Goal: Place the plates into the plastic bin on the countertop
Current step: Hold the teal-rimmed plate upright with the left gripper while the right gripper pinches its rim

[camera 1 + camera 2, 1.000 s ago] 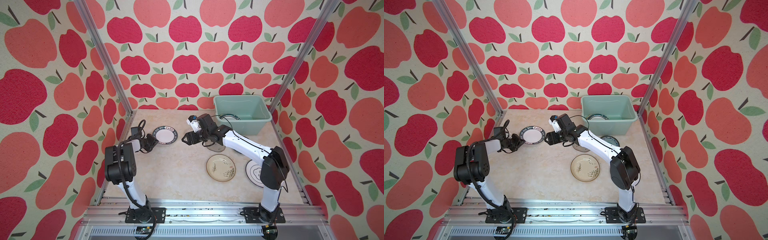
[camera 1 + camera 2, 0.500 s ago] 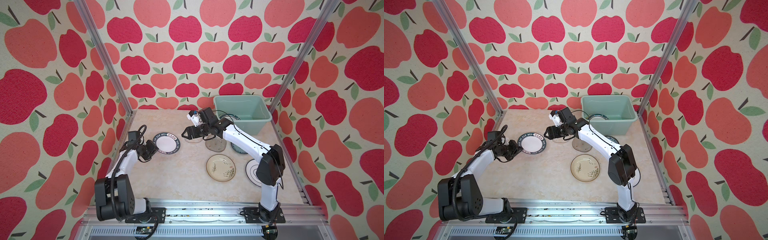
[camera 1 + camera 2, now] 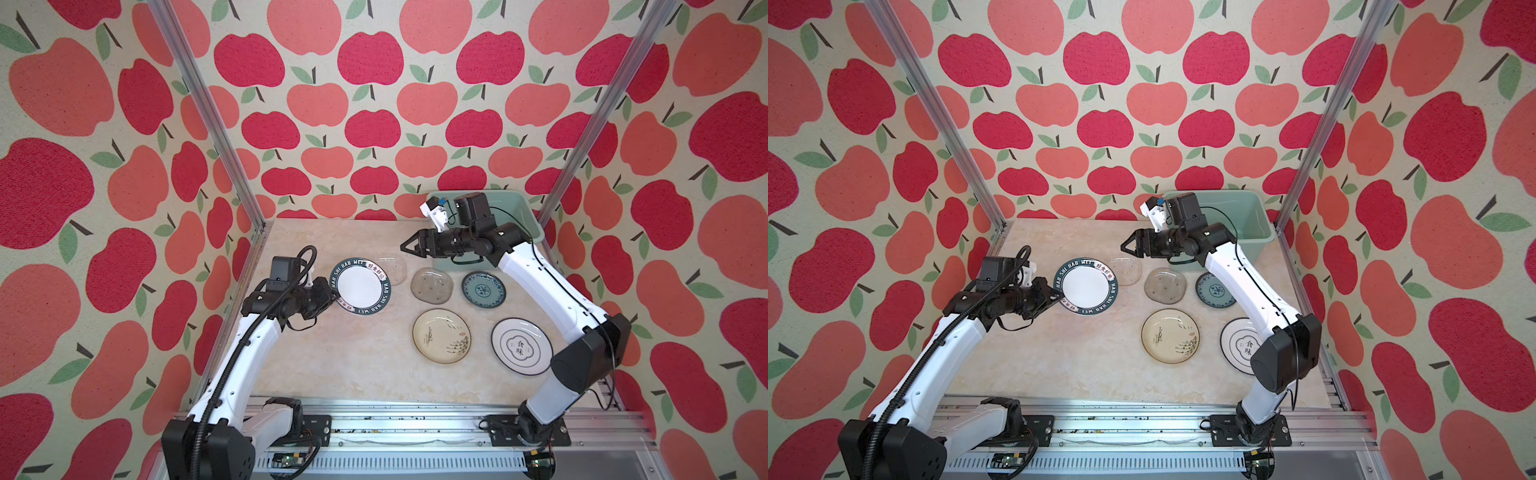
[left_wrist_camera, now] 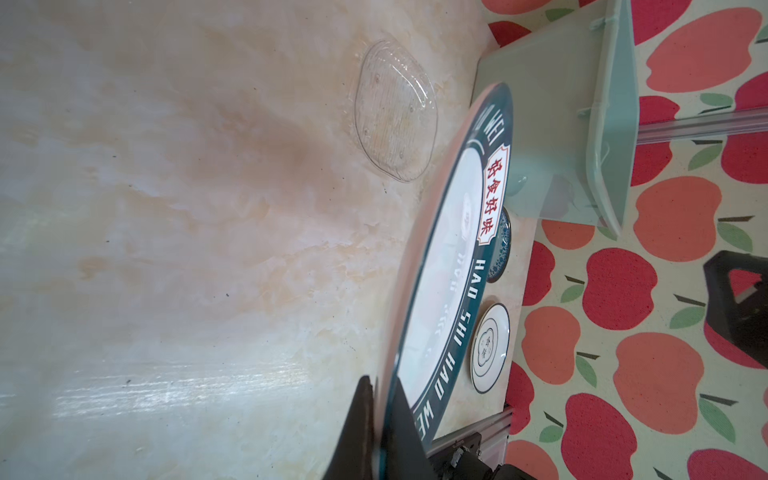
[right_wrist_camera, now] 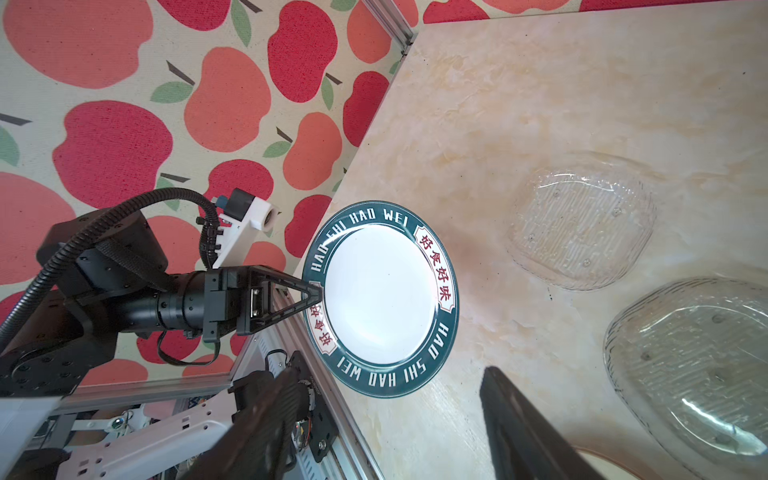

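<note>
Left jaws clamped on the near rim of the lettered plate (image 3: 360, 286), a thin edge-on pinch, plain in the left wrist view (image 4: 449, 266). Held clear of the desk (image 3: 340, 365), roughly face up, over its left-middle part, well apart from the plastic bin (image 3: 527, 214) in the far right corner. Right jaws apart and empty, hanging in front of the bin and aimed at the plate. Possibly set for a handover, though only a guess.

Risks from here:
- Pivoting or sliding out of a one-sided pinch on a glazed rim, under the plate's own weight, during any swing across.
- If dropped now, a landing on the clear glass plate (image 3: 395, 266) overlapped by it in both top views, or on the second glass plate (image 3: 432, 286) just beside.
- A knock against the right arm, standing between plate and bin.
- In a handover, letting go before the other grip bites.
- Clipping the bin's rim on the way in.

Hard to make out:
- Depth of the bite past the rim.
- Inside of the bin, mostly hidden behind the right arm.
- Tips of the right jaws, only a dark blur in the right wrist view.
- White plate with characters (image 3: 1235, 338), half covered by the right arm's elbow in a top view.

Teal patterned plate (image 3: 483, 290) lying flat toward the desk's right edge, cream ink-drawn plate flat just right of centre, untouched.
</note>
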Robot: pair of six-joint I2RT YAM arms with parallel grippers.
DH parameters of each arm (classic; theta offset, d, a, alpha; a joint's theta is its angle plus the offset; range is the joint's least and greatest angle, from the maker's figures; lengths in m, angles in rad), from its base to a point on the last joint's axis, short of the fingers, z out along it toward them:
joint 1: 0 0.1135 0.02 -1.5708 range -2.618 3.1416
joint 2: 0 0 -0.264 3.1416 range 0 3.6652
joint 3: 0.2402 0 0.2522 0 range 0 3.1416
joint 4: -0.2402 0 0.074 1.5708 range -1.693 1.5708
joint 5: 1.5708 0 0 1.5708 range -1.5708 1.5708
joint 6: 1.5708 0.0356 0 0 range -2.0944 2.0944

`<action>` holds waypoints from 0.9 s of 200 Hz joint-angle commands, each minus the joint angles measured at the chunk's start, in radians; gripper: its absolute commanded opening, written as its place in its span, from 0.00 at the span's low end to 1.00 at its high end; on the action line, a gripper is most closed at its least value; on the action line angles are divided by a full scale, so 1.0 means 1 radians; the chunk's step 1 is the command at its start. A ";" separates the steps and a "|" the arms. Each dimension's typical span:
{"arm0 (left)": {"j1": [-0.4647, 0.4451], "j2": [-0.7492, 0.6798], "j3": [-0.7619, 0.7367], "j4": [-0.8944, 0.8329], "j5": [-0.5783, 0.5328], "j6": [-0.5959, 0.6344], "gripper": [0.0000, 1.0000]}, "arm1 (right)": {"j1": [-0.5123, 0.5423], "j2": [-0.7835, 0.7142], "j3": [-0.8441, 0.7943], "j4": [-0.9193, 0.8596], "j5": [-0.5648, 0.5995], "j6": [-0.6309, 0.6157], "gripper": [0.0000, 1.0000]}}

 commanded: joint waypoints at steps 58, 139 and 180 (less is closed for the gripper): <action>-0.132 0.035 0.186 -0.008 0.117 -0.033 0.00 | -0.084 -0.165 -0.232 0.001 -0.214 0.055 0.74; -0.243 0.131 0.274 0.018 0.119 -0.040 0.00 | -0.084 -0.177 -0.336 0.102 -0.263 0.108 0.74; -0.260 0.146 0.292 0.018 0.120 -0.044 0.00 | -0.085 -0.184 -0.387 0.163 -0.260 0.130 0.74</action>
